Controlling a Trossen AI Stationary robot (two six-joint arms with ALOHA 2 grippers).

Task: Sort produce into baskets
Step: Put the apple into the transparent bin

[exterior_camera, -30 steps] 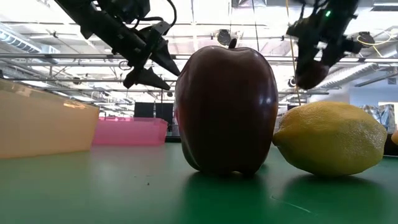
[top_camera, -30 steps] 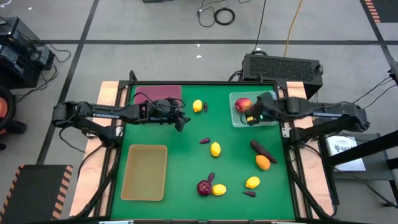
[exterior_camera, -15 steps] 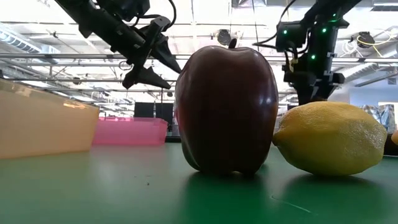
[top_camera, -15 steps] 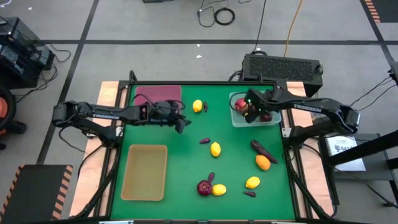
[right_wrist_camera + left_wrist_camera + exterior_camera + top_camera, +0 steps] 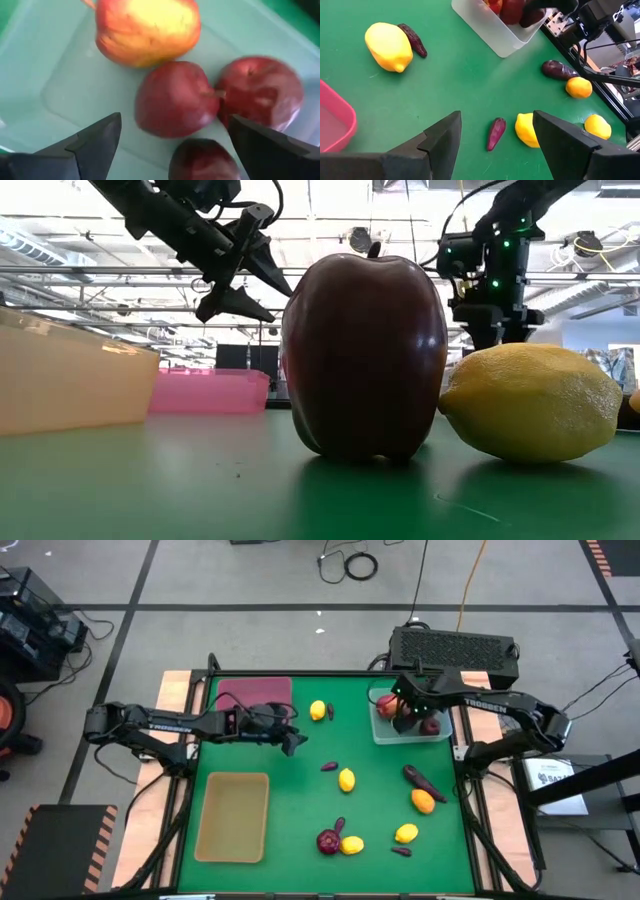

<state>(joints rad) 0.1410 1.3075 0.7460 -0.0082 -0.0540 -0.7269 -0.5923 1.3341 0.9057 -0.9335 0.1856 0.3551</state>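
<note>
Your right gripper (image 5: 405, 716) has swung in over the clear tray (image 5: 380, 730), jaws now spread wide and empty above four apples (image 5: 172, 100). Your left gripper (image 5: 292, 739) hovers open near the maroon tray (image 5: 255, 692). Lemons (image 5: 346, 779), purple vegetables (image 5: 422, 780) and an orange fruit (image 5: 423, 801) litter the green worktop (image 5: 300, 810); the tan tray (image 5: 233, 817) sits apart.

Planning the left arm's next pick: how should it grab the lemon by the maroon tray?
Probably straight from above, fingers across the lemon's narrow middle, not its pointed ends. A small purple piece lies right beside it, so keep the left gripper clear of that side.
</note>
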